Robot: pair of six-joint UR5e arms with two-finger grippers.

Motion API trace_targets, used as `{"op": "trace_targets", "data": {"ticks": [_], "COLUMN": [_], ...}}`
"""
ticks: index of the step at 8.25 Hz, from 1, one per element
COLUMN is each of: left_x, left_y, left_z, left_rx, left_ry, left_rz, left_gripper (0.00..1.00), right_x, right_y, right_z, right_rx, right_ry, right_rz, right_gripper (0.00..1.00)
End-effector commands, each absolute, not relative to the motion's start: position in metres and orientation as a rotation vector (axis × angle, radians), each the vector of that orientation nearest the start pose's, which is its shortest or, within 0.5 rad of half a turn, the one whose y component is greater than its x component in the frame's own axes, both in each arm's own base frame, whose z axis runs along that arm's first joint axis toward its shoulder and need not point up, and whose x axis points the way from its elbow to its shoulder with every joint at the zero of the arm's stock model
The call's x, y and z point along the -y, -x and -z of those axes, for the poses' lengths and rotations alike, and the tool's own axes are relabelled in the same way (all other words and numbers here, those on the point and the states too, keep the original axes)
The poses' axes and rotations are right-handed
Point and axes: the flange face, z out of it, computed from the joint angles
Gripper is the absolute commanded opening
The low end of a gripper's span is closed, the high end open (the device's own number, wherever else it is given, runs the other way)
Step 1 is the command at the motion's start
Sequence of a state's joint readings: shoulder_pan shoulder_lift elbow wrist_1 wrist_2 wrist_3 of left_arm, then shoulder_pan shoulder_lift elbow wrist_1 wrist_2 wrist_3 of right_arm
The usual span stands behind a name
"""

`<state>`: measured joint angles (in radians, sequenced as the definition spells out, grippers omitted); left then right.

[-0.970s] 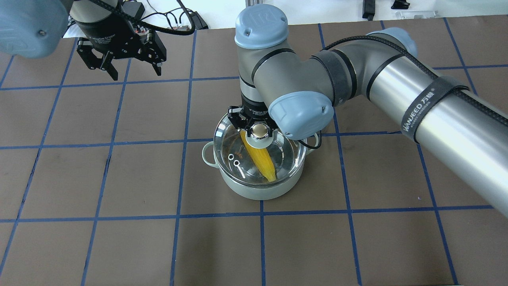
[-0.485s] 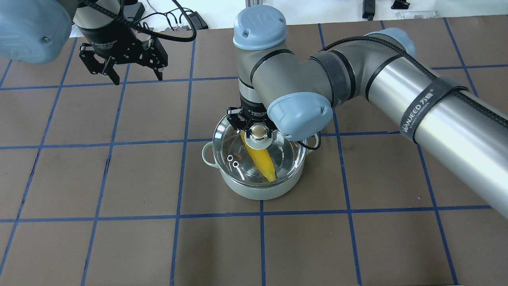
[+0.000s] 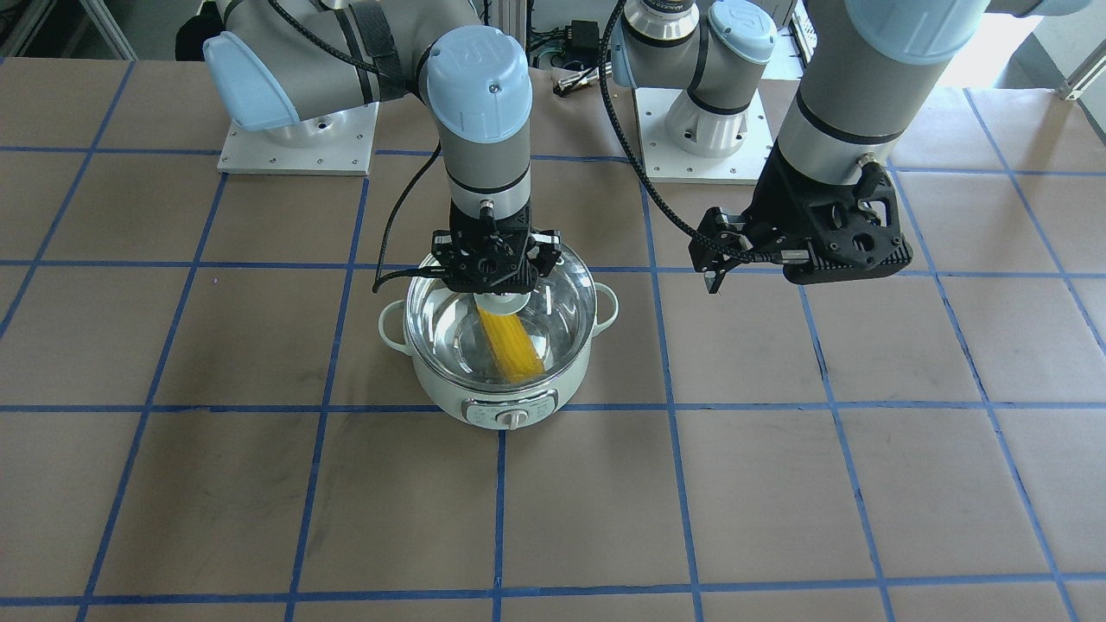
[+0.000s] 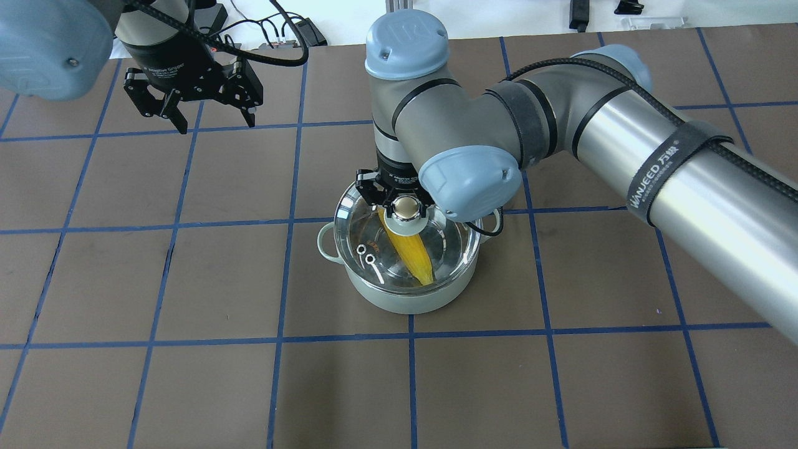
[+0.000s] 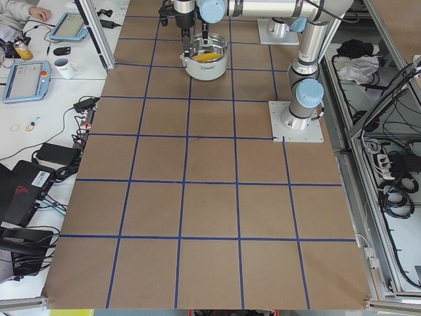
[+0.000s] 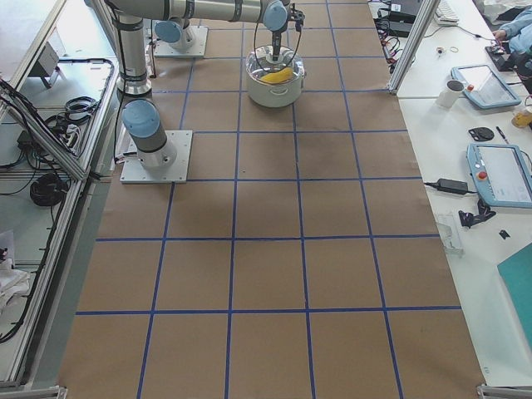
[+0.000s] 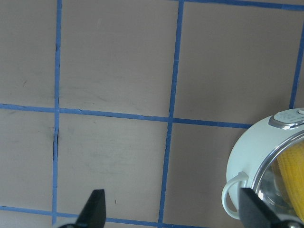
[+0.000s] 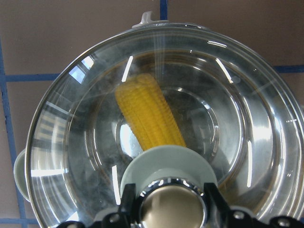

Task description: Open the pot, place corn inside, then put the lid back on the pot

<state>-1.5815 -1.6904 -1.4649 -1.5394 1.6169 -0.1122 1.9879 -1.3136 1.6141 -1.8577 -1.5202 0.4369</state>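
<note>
The mint-green pot (image 4: 408, 299) stands mid-table, its control knob facing the far side (image 3: 516, 420). The yellow corn (image 4: 411, 252) lies inside it, seen through the glass lid (image 4: 452, 246). The lid sits over the pot's mouth. I cannot tell if it rests fully on the rim. My right gripper (image 4: 406, 207) is shut on the lid's knob; the right wrist view shows the fingers hugging the knob (image 8: 173, 204) above the corn (image 8: 147, 114). My left gripper (image 4: 216, 125) is open and empty, hovering over the table at the far left, apart from the pot (image 7: 247, 152).
Brown table surface with a blue tape grid (image 4: 280, 280). Cables and small boxes lie beyond the table's far edge (image 4: 274, 34). The arm bases are bolted on plates at the robot's side (image 3: 298, 147).
The left gripper has come slightly nearer and now holds still. The right gripper with the lid has stayed nearly still over the pot.
</note>
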Motion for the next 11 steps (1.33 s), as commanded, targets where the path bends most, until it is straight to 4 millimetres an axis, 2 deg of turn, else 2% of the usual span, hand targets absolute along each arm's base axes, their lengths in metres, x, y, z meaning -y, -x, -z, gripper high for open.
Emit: {"op": "trace_targets", "data": {"ticks": [1, 2, 3, 4, 5, 6, 7, 9, 10, 11], "left_x": [0.544, 0.544, 0.544, 0.544, 0.544, 0.544, 0.544, 0.544, 0.544, 0.544], "left_y": [0.134, 0.134, 0.134, 0.134, 0.134, 0.134, 0.134, 0.133, 0.133, 0.133], "left_z": [-0.480, -0.480, -0.480, -0.480, -0.480, -0.480, -0.480, -0.480, -0.479, -0.480], "left_rx": [-3.097, -3.097, -3.094, -3.094, -3.094, -3.094, -3.091, -3.089, -3.088, -3.088], "left_ry": [0.160, 0.157, 0.160, 0.157, 0.160, 0.157, 0.157, 0.155, 0.152, 0.155], "left_rz": [0.028, 0.030, 0.026, 0.028, 0.026, 0.028, 0.026, 0.028, 0.019, 0.026], "left_gripper": [1.00, 1.00, 1.00, 1.00, 1.00, 1.00, 1.00, 1.00, 1.00, 1.00], "right_x": [0.475, 0.475, 0.476, 0.476, 0.476, 0.476, 0.476, 0.475, 0.474, 0.474], "right_y": [-0.362, -0.361, -0.362, -0.361, -0.362, -0.362, -0.362, -0.360, -0.356, -0.341], "right_z": [-0.355, -0.350, -0.351, -0.351, -0.351, -0.351, -0.351, -0.355, -0.367, -0.388], "right_rx": [-3.102, -3.110, -3.110, -3.111, -3.111, -3.111, -3.107, -3.112, -3.115, -3.101], "right_ry": [-0.025, -0.020, -0.013, -0.022, -0.022, -0.020, -0.027, -0.029, -0.017, -0.035], "right_rz": [-0.058, -0.068, -0.061, -0.060, -0.058, -0.058, -0.058, -0.050, -0.024, 0.009], "right_gripper": [0.00, 0.20, 0.27, 0.46, 0.73, 0.89, 1.00, 1.00, 1.00, 1.00]}}
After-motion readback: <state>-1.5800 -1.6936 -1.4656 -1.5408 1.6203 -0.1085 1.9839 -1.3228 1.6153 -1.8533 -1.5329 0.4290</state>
